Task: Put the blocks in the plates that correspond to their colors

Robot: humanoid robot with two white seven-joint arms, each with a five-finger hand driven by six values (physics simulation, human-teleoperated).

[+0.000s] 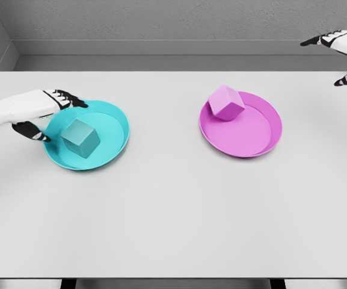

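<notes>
Two cubes plated, teal block (80, 138) in cyan plate (116, 122), pink block (225, 102) tilted on magenta plate (263, 135), both hands released.

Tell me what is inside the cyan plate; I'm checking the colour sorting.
A cyan block sits inside the cyan plate, left of its middle. The left hand covers the plate's left rim, and the block hides the floor beneath it.
</notes>
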